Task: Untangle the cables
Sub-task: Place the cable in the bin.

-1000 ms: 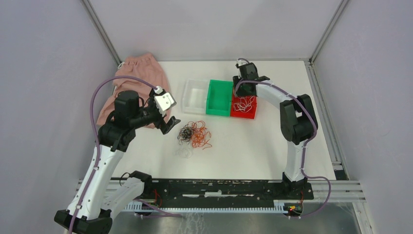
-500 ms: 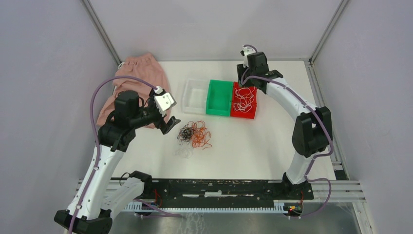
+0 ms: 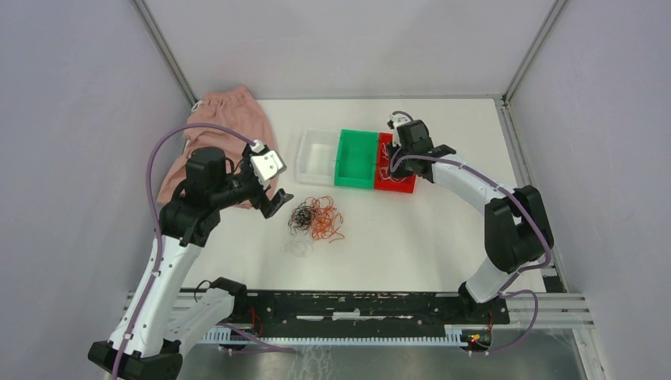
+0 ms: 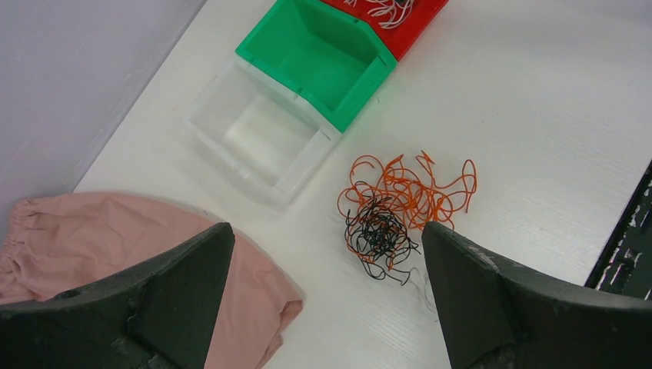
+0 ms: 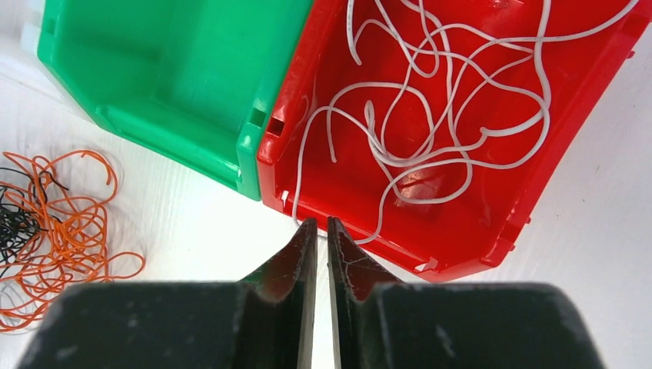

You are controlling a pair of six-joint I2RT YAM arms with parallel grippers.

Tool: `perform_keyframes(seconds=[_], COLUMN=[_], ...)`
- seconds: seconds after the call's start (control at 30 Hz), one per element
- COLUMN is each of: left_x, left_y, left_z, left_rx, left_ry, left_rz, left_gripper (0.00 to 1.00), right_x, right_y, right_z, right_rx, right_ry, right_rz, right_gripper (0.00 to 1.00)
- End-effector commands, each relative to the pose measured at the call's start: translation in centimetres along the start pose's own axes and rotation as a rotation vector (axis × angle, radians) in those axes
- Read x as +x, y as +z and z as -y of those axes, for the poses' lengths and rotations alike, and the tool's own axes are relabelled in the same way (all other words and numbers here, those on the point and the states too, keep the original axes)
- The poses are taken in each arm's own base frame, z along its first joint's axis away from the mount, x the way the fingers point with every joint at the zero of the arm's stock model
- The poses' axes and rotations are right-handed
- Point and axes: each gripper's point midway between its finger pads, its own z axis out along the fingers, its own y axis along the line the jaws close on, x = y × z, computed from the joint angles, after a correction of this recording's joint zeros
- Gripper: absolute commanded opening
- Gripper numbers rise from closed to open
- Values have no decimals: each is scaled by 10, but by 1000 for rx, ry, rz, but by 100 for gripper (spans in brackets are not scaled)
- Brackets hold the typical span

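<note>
A tangle of orange cables (image 3: pixel 326 222) and black cables (image 3: pixel 301 216) lies mid-table, with a faint white clump (image 3: pixel 299 248) just in front of it. The left wrist view shows the orange strands (image 4: pixel 415 188) and black strands (image 4: pixel 380 234) meshed together. More white cables (image 5: pixel 430 115) lie loose in the red bin (image 5: pixel 492 223). My left gripper (image 3: pixel 278 202) hovers wide open left of the tangle, nothing between its fingers (image 4: pixel 324 231). My right gripper (image 5: pixel 322 221) hangs over the red bin's near wall, jaws drawn to a thin slit with nothing between them.
A green bin (image 3: pixel 356 158) and a clear bin (image 3: pixel 316 156) stand in a row left of the red bin (image 3: pixel 405 184). A pink cloth (image 3: pixel 225 127) lies at the back left, beside my left gripper. Cage posts and grey walls frame the table.
My right arm has swung from the back of the red bin toward its near side, and its jaws have closed from half open to a slit. The left arm has not moved.
</note>
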Motion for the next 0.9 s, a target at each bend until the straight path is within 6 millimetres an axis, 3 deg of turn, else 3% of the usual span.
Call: perform_keyframes(seconds=[0.0, 0.33, 0.47, 0.53, 0.63, 0.8, 0.87], left_x=[-12, -6, 2, 10, 25, 51, 58], left_y=[-4, -8, -5, -3, 3, 12, 14], left_z=[-1, 5, 11, 15, 21, 18, 8], left_rx=[-9, 15, 45, 61, 92, 96, 71], left_ry=[-9, -4, -19, -36, -56, -75, -98], left_rz=[30, -1, -26, -43, -83, -153, -162], left_gripper=[99, 99, 99, 99, 99, 99, 99], right_x=[-29, -36, -44, -58, -86, -105, -91], right_y=[-10, 29, 34, 23, -11, -68, -83], right_z=[-6, 17, 29, 30, 16, -38, -69], right_rx=[-18, 53, 110, 127, 129, 74, 1], right_ry=[24, 43, 29, 17, -30, -181, -244], right_rz=[119, 79, 86, 127, 246, 391, 416], right_gripper=[12, 4, 5, 15, 27, 46, 51])
